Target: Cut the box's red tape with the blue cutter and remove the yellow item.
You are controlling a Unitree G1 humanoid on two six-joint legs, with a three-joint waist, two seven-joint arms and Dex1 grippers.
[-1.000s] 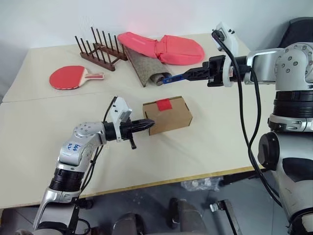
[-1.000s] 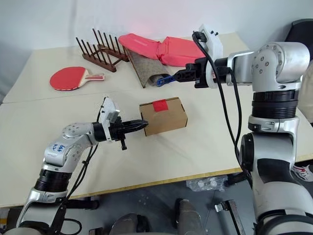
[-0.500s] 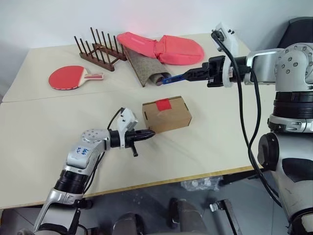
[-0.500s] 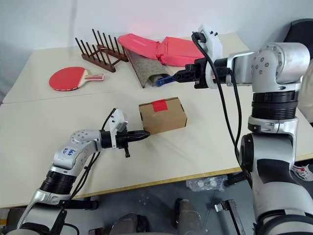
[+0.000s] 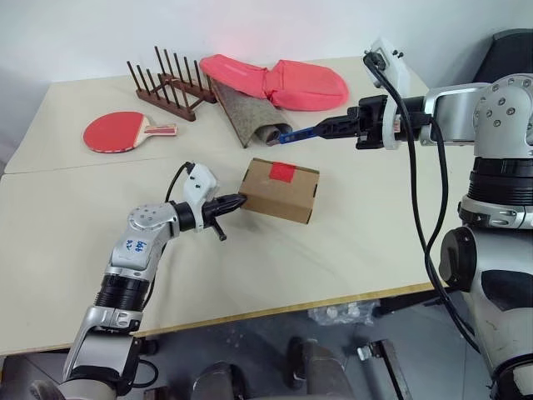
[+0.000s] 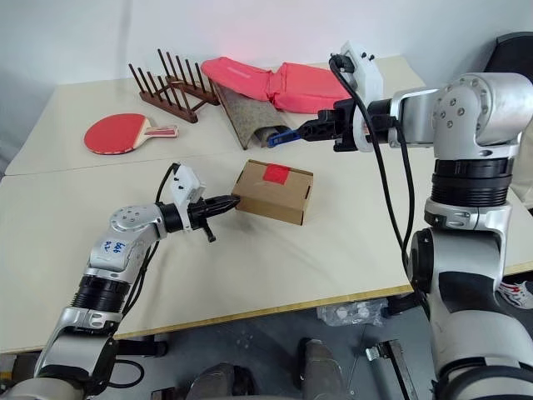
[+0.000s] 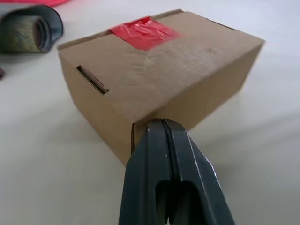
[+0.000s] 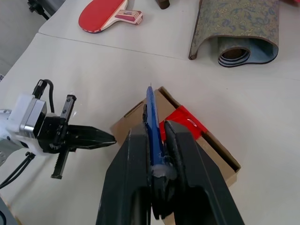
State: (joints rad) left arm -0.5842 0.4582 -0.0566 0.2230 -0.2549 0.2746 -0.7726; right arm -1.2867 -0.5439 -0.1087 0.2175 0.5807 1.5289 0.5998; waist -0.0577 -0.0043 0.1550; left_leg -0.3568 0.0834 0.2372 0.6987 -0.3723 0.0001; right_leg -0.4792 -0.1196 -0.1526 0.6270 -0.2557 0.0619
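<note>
Brown box (image 5: 280, 190) mid-table, red tape (image 5: 281, 172) on top. Left gripper (image 5: 240, 200) shut, empty, nudging its 9 o'clock corner. Right gripper (image 5: 326, 128) clamps blue cutter (image 5: 297, 133) aloft at 1 o'clock. Next: lower blade onto tape.

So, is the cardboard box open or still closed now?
Closed. The cardboard box has its flap lying flat, and the red tape sits uncut across the flap edge. What is inside cannot be seen.
</note>
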